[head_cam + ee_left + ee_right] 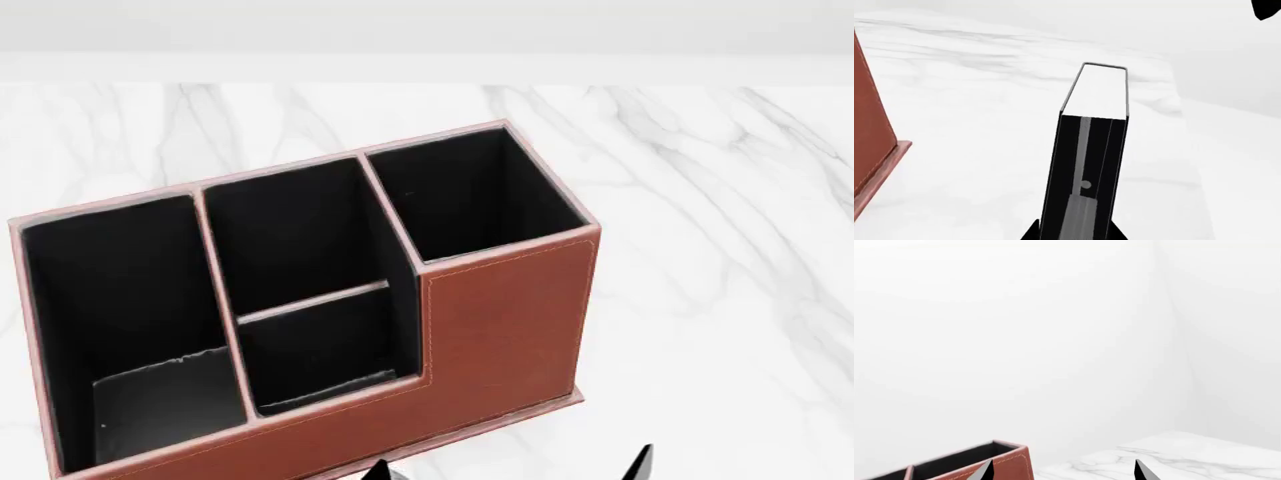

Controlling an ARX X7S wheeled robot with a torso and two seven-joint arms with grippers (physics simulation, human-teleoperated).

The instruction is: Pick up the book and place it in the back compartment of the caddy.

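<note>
Book gripped by the left arm, leather caddy waiting on the marble tabletop

The white marble tabletop [721,230] carries the reddish-brown caddy [507,330], its black-lined front compartment [320,345] sitting low at 6 o'clock of the taller middle pocket. The black book [1087,150] stands clamped in the left gripper [1074,232] jaws, beside the caddy. Right gripper [1063,471] jaws are apart, holding nothing.

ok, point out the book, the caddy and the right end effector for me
book [1087,150], left wrist view, on its black spine.
caddy [507,320], head view, on its brown front wall.
right end effector [1064,471], right wrist view, midway between its two fingertips.
</note>
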